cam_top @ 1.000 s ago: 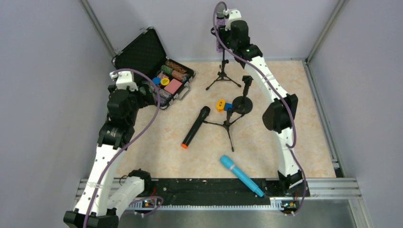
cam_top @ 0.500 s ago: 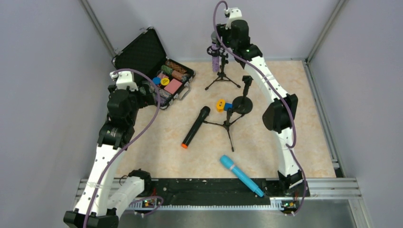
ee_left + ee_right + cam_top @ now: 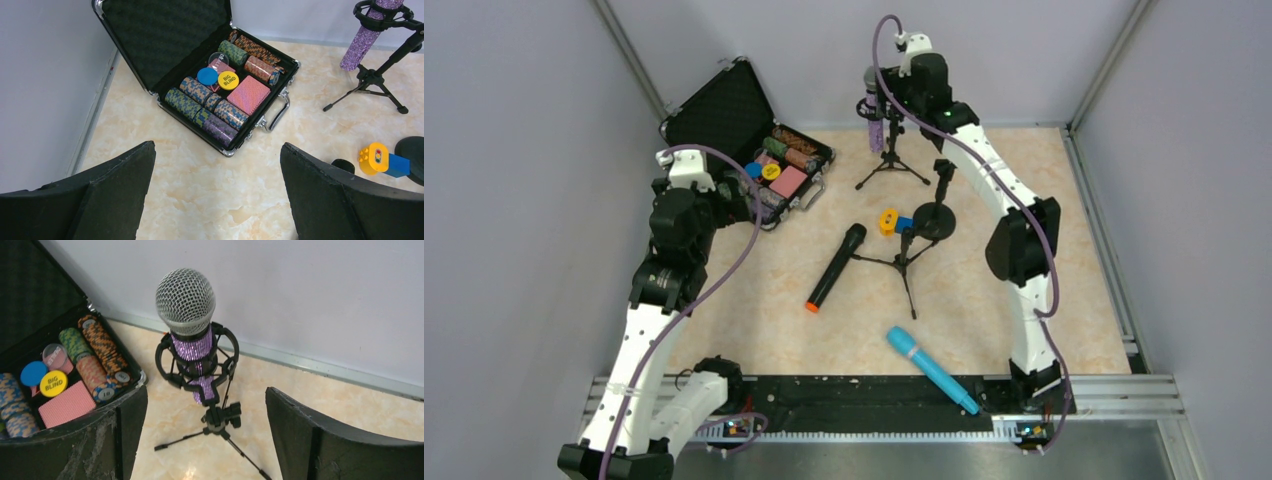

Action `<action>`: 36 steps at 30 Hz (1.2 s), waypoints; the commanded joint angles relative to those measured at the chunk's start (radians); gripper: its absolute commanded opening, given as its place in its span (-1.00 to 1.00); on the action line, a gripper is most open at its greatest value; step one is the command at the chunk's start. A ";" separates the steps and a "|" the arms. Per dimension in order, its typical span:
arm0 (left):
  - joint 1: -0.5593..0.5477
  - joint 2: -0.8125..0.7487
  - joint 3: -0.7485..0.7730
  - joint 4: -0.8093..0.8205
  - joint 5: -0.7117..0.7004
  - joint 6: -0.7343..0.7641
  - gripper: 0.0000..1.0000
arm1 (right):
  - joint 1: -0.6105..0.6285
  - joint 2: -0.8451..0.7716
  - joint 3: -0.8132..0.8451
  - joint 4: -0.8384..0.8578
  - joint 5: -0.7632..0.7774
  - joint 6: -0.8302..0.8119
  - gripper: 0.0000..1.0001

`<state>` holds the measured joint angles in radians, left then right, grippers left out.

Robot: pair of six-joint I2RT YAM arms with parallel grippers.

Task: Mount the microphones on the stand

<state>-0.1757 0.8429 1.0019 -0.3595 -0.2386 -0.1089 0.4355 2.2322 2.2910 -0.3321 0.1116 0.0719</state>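
Observation:
The glittery purple microphone (image 3: 192, 347) with a silver grille stands upright in the black shock mount of a tripod stand (image 3: 220, 422) at the back of the table. My right gripper (image 3: 206, 390) is open just to the right of it, with its fingers apart from it on both sides. In the top view the same microphone (image 3: 876, 118) stands beside the right gripper (image 3: 889, 92). The black microphone with an orange end (image 3: 835, 267) lies mid-table. The light-blue microphone (image 3: 931, 369) lies near the front rail. My left gripper (image 3: 217, 145) is open above bare table.
An open black case (image 3: 724, 110) of poker chips sits at the back left. A low tripod stand (image 3: 907, 255) and a round-base stand (image 3: 938, 218) are near the centre, with a yellow and blue toy brick (image 3: 890, 221) beside them. Grey walls enclose the table.
My right gripper opened and let go, and the purple microphone sank together with the shock mount. The left arm has not moved.

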 commanded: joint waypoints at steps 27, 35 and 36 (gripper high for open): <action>0.004 0.152 0.031 0.052 0.477 -0.013 0.98 | -0.004 -1.064 -1.169 0.146 -0.227 0.164 0.97; -0.025 0.297 0.131 -0.061 0.587 -0.029 0.98 | -0.014 -1.253 -1.406 0.061 -0.327 0.234 0.96; -0.034 0.317 0.141 -0.074 0.591 -0.036 0.98 | -0.014 -1.270 -1.424 0.045 -0.335 0.243 0.96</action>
<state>-0.1871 1.1004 1.0676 -0.3904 0.2752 -0.1238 0.4328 1.0496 0.9199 -0.2546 -0.1528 0.2569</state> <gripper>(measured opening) 0.989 0.982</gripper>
